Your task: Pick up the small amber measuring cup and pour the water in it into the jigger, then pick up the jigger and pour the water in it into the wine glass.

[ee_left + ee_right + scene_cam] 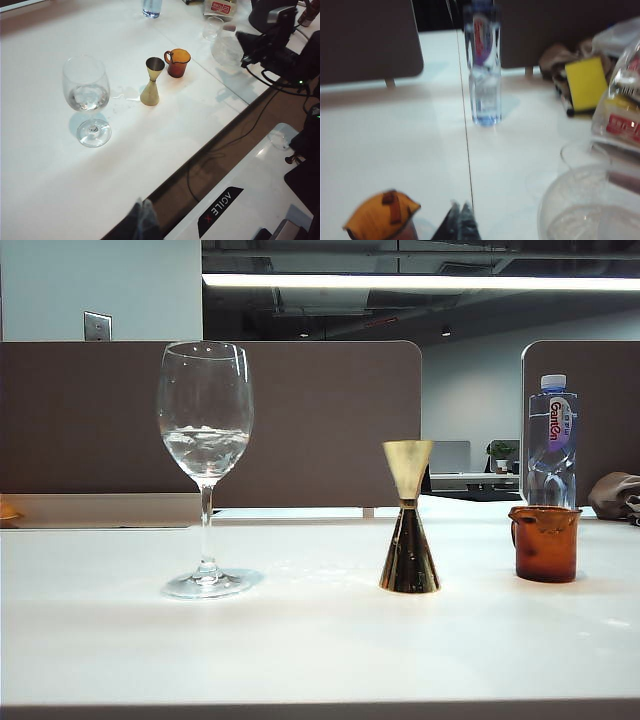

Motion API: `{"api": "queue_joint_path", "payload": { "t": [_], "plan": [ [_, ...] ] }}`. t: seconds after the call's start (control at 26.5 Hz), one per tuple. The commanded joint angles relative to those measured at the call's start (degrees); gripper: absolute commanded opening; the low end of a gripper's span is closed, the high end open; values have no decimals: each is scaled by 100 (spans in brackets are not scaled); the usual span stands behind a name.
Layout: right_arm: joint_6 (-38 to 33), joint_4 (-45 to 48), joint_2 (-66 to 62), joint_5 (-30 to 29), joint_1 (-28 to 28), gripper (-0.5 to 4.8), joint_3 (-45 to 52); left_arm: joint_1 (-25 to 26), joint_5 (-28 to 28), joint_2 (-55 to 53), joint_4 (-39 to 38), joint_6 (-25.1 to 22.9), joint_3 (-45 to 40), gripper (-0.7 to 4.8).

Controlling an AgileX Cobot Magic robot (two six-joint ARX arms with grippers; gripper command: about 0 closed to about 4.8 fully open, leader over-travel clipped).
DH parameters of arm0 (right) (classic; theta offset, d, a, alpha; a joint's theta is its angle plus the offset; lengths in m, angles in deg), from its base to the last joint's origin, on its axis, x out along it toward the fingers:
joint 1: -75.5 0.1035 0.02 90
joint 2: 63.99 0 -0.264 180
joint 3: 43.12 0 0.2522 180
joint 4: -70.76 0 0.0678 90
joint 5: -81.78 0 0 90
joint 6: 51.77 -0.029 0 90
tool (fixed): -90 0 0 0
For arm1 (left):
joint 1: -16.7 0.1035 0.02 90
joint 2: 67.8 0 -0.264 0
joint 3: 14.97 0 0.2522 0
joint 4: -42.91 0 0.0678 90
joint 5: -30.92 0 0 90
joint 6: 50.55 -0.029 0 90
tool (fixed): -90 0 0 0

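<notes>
In the exterior view the jigger (408, 517) stands upright on the white desk (300, 650), and everything else places itself around it: the wine glass (205, 468) stands well apart on one side with water (205, 448) low in its bowl, the small amber measuring cup (544, 543) stands near on the other side, and a plastic bottle (551, 442) with a blue cap stands behind the cup. No gripper shows here. In the left wrist view the jigger (152, 81) has the cup (177, 62) just beside it, apart from it, and the wine glass (88, 101) farther off; small wet patches lie on the desk (50, 170) between jigger and glass. The left gripper (141, 218) hangs over the desk's near edge, well away from the jigger, its jaws together and holding nothing. In the right wrist view, which is blurred, the jigger is out of frame; the right gripper (458, 223) sits just beside the cup (382, 216), jaws closed and empty, with the bottle (483, 65) beyond and a clear bowl (585, 210) near it.
</notes>
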Motion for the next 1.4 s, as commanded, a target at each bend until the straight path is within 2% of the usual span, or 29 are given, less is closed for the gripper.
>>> {"api": "queue_joint_path", "payload": {
  "t": [0.04, 0.42, 0.76, 1.13, 1.4],
  "plan": [
    [-4, 70, 411, 9, -11, -5, -11, 7, 7, -2, -33, -24, 15, -2],
    [-4, 92, 1604, 4, -280, -5, 2, 4, 7, -2, -33, -24, 15, -2],
    [0, 7, 2214, 9, -341, -5, 619, 4, 7, -2, -33, -24, 15, -2],
    [-2, -2024, 2769, -13, -363, -5, 614, 7, 7, -2, -33, -24, 15, -2],
    [-2, -2907, 3077, -13, -358, -5, 614, 7, 7, -2, -33, -24, 15, -2]
  ]
}}
